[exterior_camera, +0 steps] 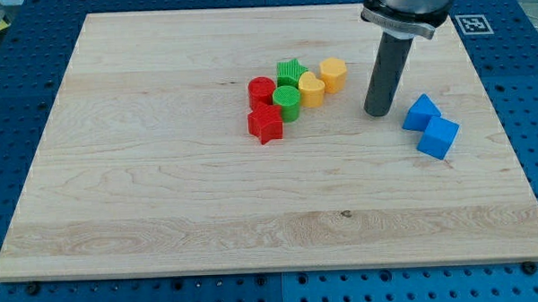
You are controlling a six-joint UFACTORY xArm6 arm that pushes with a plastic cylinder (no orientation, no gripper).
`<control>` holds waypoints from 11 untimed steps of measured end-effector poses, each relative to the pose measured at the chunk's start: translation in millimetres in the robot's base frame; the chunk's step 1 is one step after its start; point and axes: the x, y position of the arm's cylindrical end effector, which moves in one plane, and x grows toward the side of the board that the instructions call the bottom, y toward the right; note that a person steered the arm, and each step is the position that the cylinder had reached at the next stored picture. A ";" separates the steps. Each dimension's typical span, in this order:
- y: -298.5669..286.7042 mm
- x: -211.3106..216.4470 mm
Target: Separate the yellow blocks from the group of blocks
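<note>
Wooden board [163,199] on blue pegboard: the rod has no jaws; its tip [378,113] rests right of the yellow hexagonal block [334,74], apart from it. Yellow heart block [311,89] touches the green round block [287,103]. Step, likely: approach. Next push should run left, avoiding two blue blocks [430,126] at right.

Our rod stands upright from the view's top right, and my tip [379,113] rests on the board.
</note>
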 end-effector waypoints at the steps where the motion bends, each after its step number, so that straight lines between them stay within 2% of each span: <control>1: -41.2 0.0; 7: -108.7 -6.7; 9: -110.4 -31.3; 11: -78.9 -32.8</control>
